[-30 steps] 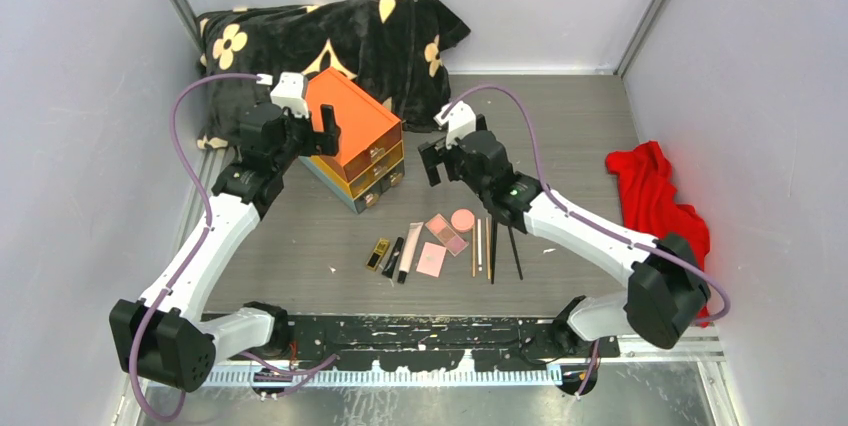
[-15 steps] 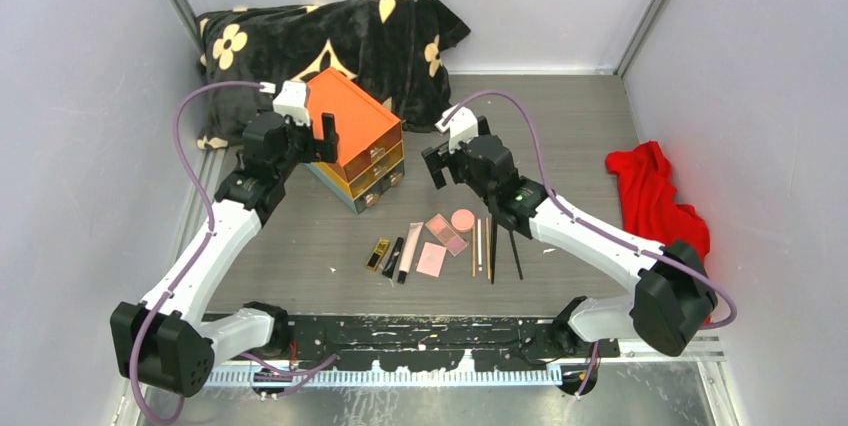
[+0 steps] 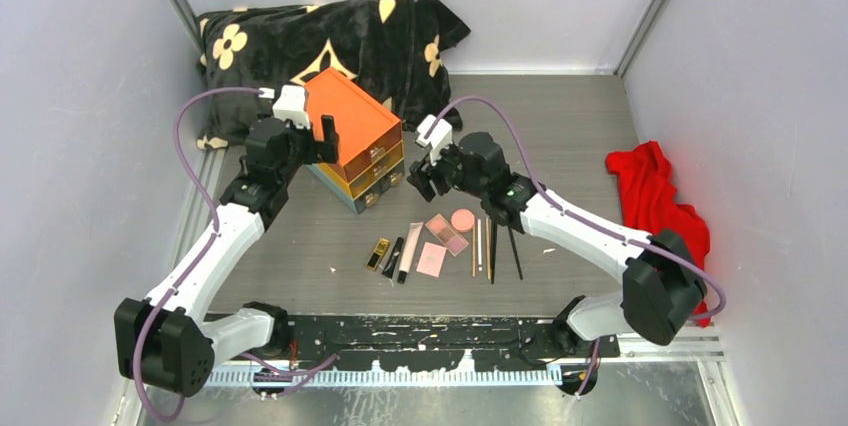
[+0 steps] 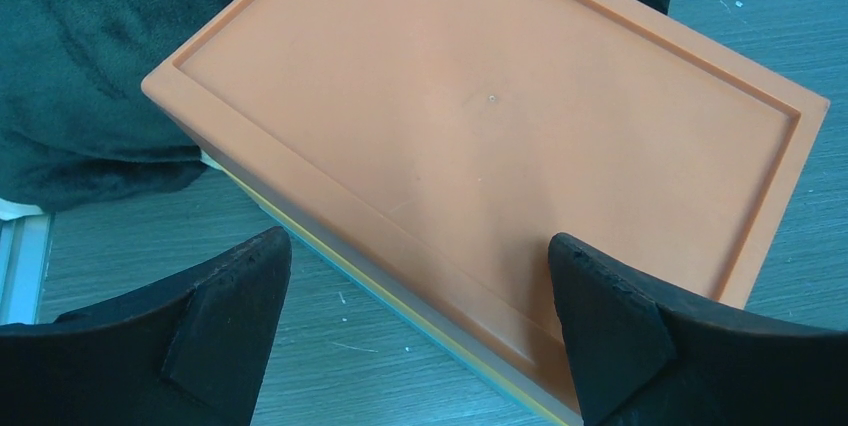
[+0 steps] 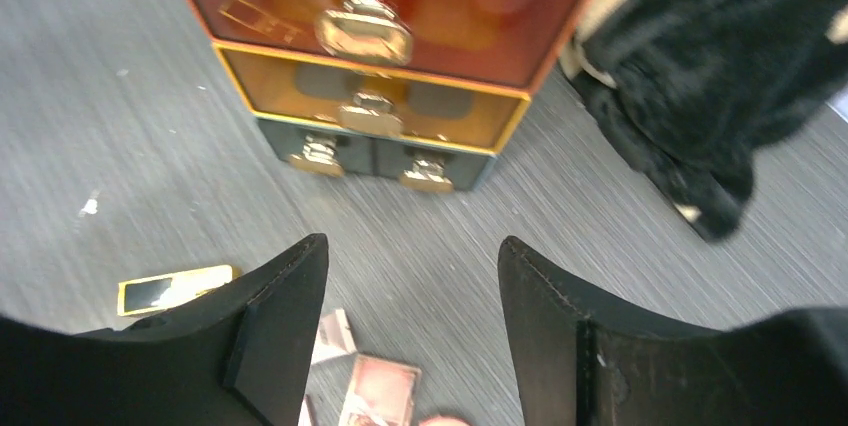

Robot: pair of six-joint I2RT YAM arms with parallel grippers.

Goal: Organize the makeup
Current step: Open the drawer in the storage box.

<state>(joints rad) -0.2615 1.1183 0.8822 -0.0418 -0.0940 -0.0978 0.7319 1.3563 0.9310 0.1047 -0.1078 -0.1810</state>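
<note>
The makeup lies in a row on the grey table: gold-black lipstick [image 3: 377, 254], black tube [image 3: 393, 258], pink tube [image 3: 410, 251], two pink palettes [image 3: 431, 259] [image 3: 447, 232], round compact [image 3: 462, 220], thin brushes [image 3: 491, 249]. My right gripper [image 3: 418, 181] [image 5: 410, 266] hovers open and empty between that row and the front of the drawer box [image 3: 355, 136]. Its wrist view shows the lipstick [image 5: 175, 289] and a palette [image 5: 380, 391] below its fingers. My left gripper [image 3: 318, 141] [image 4: 415, 276] is wide open over the near-left edge of the box's orange top [image 4: 490, 136].
The box has an orange top drawer [image 5: 365, 31], a yellow drawer [image 5: 370, 111] and small dark drawers [image 5: 320, 156], all shut. A black floral blanket [image 3: 330, 41] lies behind the box. A red cloth [image 3: 655, 196] sits at the right wall.
My right gripper has swung left toward the drawer fronts and its jaws have narrowed. The left gripper has barely shifted over the box top.
</note>
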